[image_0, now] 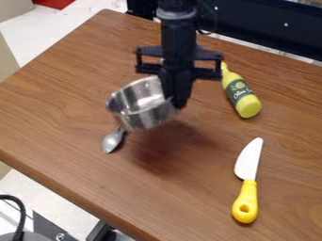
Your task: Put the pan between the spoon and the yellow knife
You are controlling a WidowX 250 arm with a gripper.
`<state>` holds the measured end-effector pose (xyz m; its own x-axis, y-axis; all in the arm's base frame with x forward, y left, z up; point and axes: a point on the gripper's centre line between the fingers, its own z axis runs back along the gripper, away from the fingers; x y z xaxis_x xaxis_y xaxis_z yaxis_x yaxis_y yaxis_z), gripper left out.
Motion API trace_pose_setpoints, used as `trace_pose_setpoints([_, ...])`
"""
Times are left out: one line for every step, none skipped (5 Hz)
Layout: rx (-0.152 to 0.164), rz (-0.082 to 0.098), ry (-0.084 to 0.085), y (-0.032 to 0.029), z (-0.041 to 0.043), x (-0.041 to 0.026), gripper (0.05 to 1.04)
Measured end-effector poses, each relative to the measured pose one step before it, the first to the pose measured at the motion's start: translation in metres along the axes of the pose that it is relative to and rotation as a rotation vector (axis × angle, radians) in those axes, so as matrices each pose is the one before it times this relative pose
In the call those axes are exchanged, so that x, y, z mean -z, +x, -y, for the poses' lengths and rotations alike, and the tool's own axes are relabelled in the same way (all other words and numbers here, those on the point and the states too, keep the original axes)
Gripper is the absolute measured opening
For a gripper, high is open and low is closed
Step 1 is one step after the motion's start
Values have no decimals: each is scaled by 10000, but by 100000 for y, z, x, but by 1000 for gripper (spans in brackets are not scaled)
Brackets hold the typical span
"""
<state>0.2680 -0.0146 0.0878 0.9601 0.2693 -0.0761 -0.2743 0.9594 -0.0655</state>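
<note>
1. Silvery metal makes up the pan (148, 118), which hangs at the lower end of the black gripper (173, 100), reaching out from it towards the left of the view.
2. The gripper is grasping the pan by its wall, at the rim on the pan's right side. It points down, with the arm (178, 35) rising above it to the top edge of the view.
3. The pan is held up off the brown wooden table (69, 101). It sits tilted, its open mouth facing up and its round inside partly showing. A soft dark shadow (166, 148) lies on the wood below the gripper and the pan.
4. The grey spoon (112, 140) rests on the table below and to the left of the gripper, its bowl towards the bottom of the view. The upper end of its handle passes out of sight behind the pan.
5. The yellow knife (246, 202) lies flat on the table, below and to the right of the gripper, well apart from it. Its white blade (249, 159) points up the view and its yellow handle points down.
6. The yellow-green bottle (239, 93) lies on its side to the right of the gripper, nearer to it than the knife, with its neck pointing up the view and its dark label showing.
</note>
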Motion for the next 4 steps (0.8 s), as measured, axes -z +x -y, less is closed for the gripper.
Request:
trace_pose_setpoints([21, 414, -62, -1034, 1128, 82, 60])
trace_pose_setpoints([81, 328, 176, -677, 1649, 766, 60])
trace_pose_setpoints([20, 498, 82, -147, 1605, 429, 60])
trace_pose_setpoints([31, 55, 200, -287, 732, 1210, 60])
